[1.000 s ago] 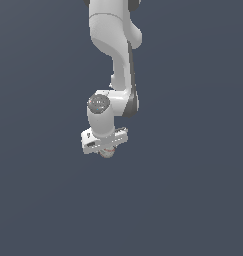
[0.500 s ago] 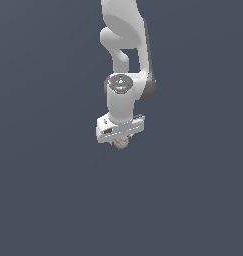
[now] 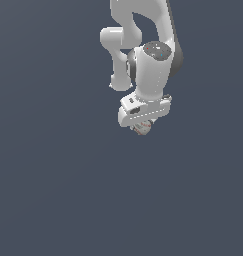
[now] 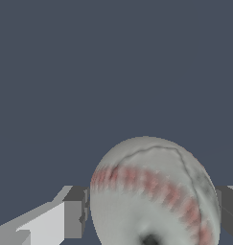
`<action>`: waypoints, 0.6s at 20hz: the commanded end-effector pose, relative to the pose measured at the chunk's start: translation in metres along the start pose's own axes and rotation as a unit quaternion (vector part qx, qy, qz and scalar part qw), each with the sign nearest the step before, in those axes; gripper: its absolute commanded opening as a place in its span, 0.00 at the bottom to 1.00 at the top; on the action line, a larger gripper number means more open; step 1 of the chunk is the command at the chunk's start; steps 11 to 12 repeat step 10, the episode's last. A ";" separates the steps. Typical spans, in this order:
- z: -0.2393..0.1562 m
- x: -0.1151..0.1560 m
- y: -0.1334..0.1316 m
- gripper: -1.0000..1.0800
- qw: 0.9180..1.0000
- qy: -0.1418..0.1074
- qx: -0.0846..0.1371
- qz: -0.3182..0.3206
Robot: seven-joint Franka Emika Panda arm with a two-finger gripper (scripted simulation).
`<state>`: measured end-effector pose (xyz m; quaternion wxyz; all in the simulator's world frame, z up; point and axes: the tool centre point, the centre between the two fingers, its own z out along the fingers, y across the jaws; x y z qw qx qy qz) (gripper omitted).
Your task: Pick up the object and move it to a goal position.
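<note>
In the wrist view the ball [image 4: 154, 194] is the nearest thing and it fills much of the picture; it is whitish-grey, with a curved band of faint red stitch marks across its face and a thin dark seam line over its upper part; a small dark spot sits at its lower edge. On each side of the ball a dark grey pad [image 4: 75, 217] touches it, so the jaws are clenched on the ball and it sits between them; one pale finger body runs away from the pad toward the corner of the picture. Behind the ball there is only a flat dark blue-grey ground.

In the exterior view the gripper [image 3: 143, 128] hangs under the white arm [image 3: 143, 45] and points downward; only a small part of the ball [image 3: 142, 129] shows below the pale hand, with a hint of red on it; the ball is in the air, touching nothing except the gripper. The arm comes in from the top edge and bends once before the wrist.
</note>
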<state>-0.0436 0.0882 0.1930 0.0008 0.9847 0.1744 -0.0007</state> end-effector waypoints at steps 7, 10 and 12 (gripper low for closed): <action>-0.035 0.007 -0.040 0.00 1.000 0.001 0.000 0.001; -0.036 0.008 -0.041 0.00 1.000 0.001 0.000 0.001; -0.036 0.008 -0.041 0.00 1.000 0.001 0.000 0.001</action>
